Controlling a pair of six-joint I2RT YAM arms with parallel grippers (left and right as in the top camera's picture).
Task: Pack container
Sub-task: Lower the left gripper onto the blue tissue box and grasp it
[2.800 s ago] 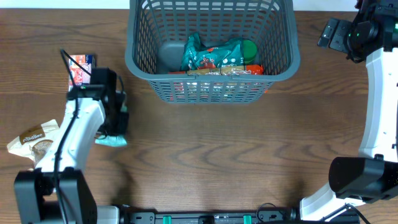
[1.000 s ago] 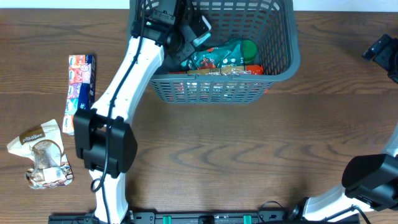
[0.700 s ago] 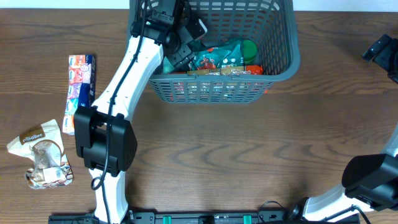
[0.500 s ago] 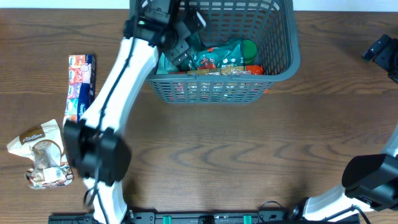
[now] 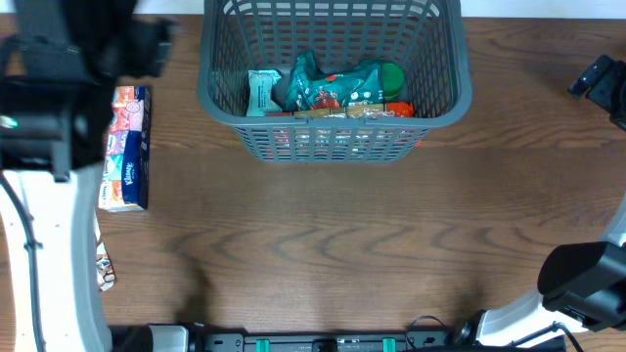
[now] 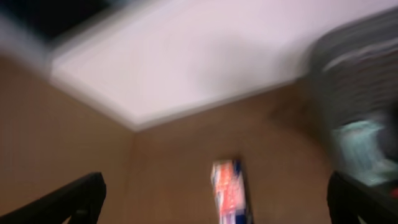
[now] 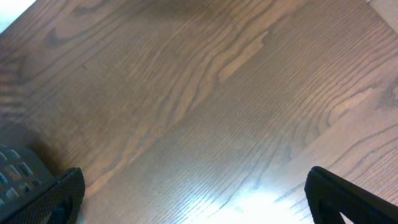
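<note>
Mia: Left arm [image 5: 49, 78] has swung away from the big dark grey plastic basket [image 5: 333, 124] and out to the side. A pale blue-green packet [image 5: 260, 93] lies in the basket now. It was not there before.

Tom: Where is the basket?

Mia: At the far edge of the brown wooden table [image 5: 323, 244], in the middle. A green bag [image 5: 337, 86] is in it too.

Tom: Is the left gripper [image 6: 212, 186] holding anything?

Mia: No. Its fingers are spread wide with nothing between them. The right gripper [image 7: 196, 186] is spread wide too, far off on the right.

Tom: What could go wrong?

Mia: The arm looks all blurry, so I think it is going fast. The long colourful tissue pack [image 5: 125, 147] lies just below it. If the arm drops too quickly, it could knock the pack away or grab it crooked. Then the pack might slip out, or hit the basket's thick rim.
</note>
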